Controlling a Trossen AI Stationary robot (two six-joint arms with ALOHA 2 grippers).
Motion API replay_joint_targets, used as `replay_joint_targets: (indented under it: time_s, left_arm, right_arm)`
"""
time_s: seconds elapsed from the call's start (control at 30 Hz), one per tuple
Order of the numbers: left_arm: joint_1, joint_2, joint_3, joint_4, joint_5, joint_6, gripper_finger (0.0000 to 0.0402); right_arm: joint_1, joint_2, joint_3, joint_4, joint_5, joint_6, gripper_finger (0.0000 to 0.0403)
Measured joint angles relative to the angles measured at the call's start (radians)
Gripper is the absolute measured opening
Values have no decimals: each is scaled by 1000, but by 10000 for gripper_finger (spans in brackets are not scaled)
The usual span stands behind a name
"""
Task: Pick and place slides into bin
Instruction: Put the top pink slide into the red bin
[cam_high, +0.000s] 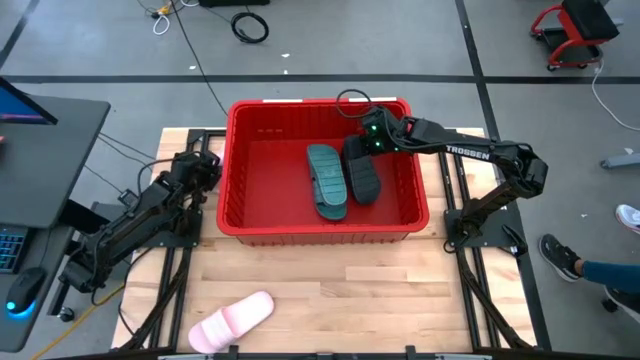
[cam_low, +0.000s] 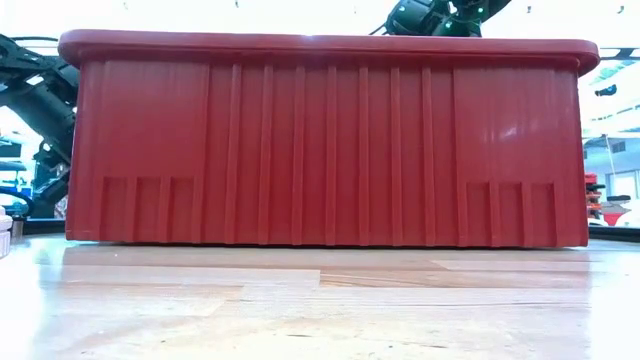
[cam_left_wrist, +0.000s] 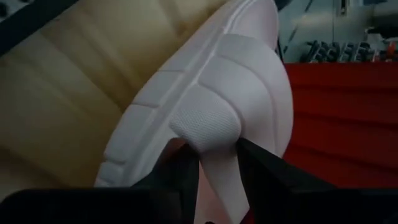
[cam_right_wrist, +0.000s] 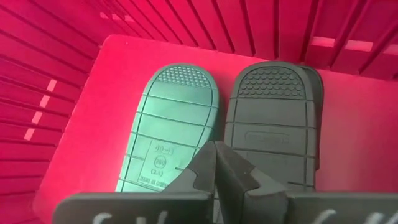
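Observation:
The red bin (cam_high: 322, 232) stands mid-table. Inside it lie a teal slide (cam_high: 327, 180) and a black slide (cam_high: 362, 172), both sole up on the bin's floor. My right gripper (cam_right_wrist: 231, 158) hovers shut and empty above them, near the bin's far right corner (cam_high: 365, 140). My left gripper (cam_left_wrist: 217, 155) is beside the bin's left wall (cam_high: 208, 168), shut on a white slide (cam_left_wrist: 211, 93). The arm hides this slide in the high view. A pale pink slide (cam_high: 232, 322) lies on the table by its near edge. My left gripper pinches the white slide at its near end (cam_left_wrist: 211, 146), just below a textured patch of the ribbed sole, between its two fingers (cam_left_wrist: 186, 177). The slide stretches away from the fingers, sole toward the camera, beside the bin's wall. Whether it touches the table I cannot tell.
The low view is filled by the bin's near wall (cam_low: 320, 140). A desk with a keyboard (cam_high: 15, 245) stands left of the table. A person's foot (cam_high: 560, 258) shows at the right. Bare wood (cam_high: 400, 300) lies between the bin and the near edge.

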Motion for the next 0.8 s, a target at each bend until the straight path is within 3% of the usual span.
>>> replay_joint_targets:
  time_s: [0.27, 0.5, 0.67, 0.8]
  left_arm:
    - [-26, -26, 75, -32, 16, 92, 123]
    - [-42, -30, 147, -149, -124, 133, 123]
    - [-20, 26, 147, -185, -121, 118, 117]
    - [-4, 91, 147, -120, -108, 141, 102]
  right_arm:
    - [0, 0, 0, -6, -26, 25, 14]
    - [0, 0, 0, -8, -26, 42, 14]
    - [0, 0, 0, -6, -21, 48, 14]
    - [-1, 0, 0, 0, -19, 48, 14]
